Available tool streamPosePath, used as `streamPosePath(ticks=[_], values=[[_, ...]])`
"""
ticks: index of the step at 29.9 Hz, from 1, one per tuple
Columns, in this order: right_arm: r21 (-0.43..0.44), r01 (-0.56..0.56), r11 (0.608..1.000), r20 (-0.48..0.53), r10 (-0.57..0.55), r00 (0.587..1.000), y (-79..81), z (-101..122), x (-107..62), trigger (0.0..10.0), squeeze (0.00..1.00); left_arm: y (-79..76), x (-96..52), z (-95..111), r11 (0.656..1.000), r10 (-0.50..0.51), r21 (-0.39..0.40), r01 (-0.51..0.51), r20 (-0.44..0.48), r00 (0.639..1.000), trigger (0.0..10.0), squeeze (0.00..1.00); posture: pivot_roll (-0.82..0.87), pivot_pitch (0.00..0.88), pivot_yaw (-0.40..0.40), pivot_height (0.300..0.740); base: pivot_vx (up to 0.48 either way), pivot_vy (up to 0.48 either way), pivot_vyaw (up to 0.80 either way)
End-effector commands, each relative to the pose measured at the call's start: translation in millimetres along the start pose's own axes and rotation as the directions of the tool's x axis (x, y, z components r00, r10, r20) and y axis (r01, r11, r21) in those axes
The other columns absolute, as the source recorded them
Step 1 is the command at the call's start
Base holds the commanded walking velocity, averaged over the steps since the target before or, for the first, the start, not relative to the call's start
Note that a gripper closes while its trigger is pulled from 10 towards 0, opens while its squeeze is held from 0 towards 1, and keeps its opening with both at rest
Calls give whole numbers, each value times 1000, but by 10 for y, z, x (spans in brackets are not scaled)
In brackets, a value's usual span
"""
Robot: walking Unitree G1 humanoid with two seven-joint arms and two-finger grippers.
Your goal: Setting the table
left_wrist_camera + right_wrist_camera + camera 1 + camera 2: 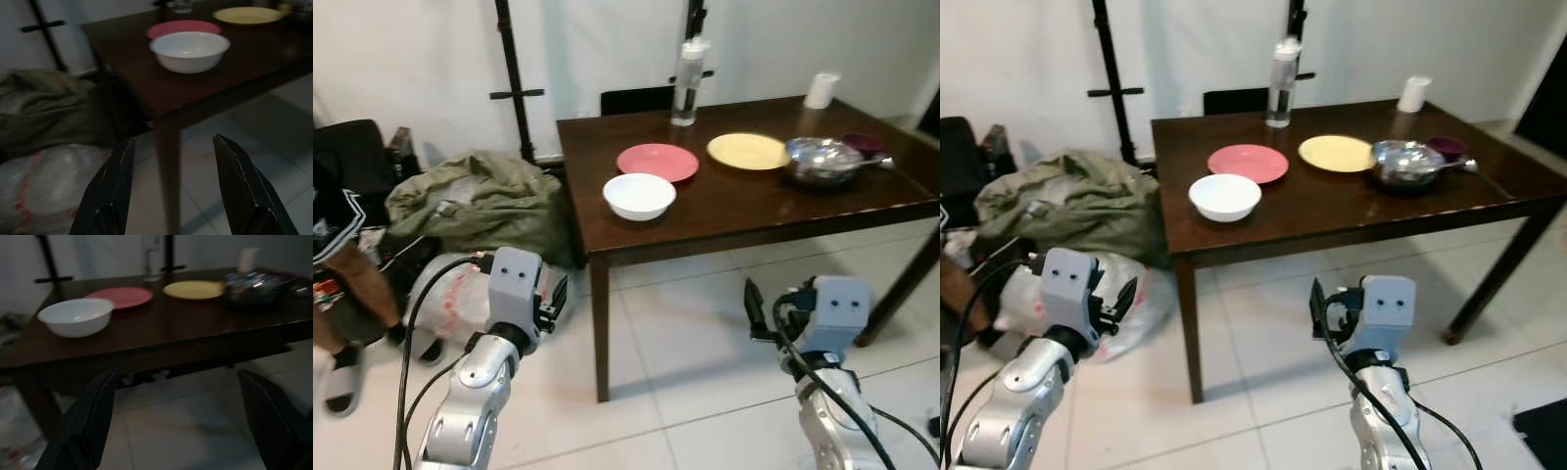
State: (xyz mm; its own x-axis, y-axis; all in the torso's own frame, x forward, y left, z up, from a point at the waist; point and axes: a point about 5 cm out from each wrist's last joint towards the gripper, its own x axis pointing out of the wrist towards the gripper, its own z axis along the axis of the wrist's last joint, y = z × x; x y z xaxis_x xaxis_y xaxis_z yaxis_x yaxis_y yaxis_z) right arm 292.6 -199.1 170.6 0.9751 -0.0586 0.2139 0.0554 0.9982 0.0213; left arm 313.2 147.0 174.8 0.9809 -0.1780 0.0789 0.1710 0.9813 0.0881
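A dark wooden table [734, 220] stands ahead of me. Near its front left corner sits a white bowl [639, 195], with a pink plate [657, 162] just behind it and a yellow plate [747, 151] to the right. Further right are a steel pot [822, 162] and a small purple bowl [862, 144]. A clear bottle [687, 83] and a white cup [820, 90] stand at the back edge. My left gripper [173, 139] is open and empty, low before the table's corner leg. My right gripper [178, 372] is also open and empty, below the table's front edge.
A green cloth heap [480, 201] and a white plastic bag [450, 294] lie on the floor left of the table. A person's leg and sandal [347, 362] are at the far left. A black chair back [636, 98] and black stand poles [514, 78] rise behind the table.
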Motion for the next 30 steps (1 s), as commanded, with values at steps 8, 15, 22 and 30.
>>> streamPosePath(ticks=[8,15,22,30], values=[[0,4,1000,-10,-4,1000,2,-23,-15,10000,0,0,0,-23,1000,-2,0,2,-17,1000,10000,0,9,74,82,740,0,0,0],[-6,-3,1000,-18,3,1000,6,-34,-12,10000,0,-1,-1,-42,1000,2,3,-2,-25,1000,10000,0,8,77,82,740,0,0,0],[19,-41,999,-33,41,999,64,-61,8,10000,0,6,7,-68,1000,11,8,-11,-35,999,10000,0,13,84,81,740,0,0,571],[59,-87,994,-31,89,996,140,-74,-14,10000,0,18,-46,-132,999,28,22,-27,-55,998,10000,0,22,92,78,740,0,0,788]])
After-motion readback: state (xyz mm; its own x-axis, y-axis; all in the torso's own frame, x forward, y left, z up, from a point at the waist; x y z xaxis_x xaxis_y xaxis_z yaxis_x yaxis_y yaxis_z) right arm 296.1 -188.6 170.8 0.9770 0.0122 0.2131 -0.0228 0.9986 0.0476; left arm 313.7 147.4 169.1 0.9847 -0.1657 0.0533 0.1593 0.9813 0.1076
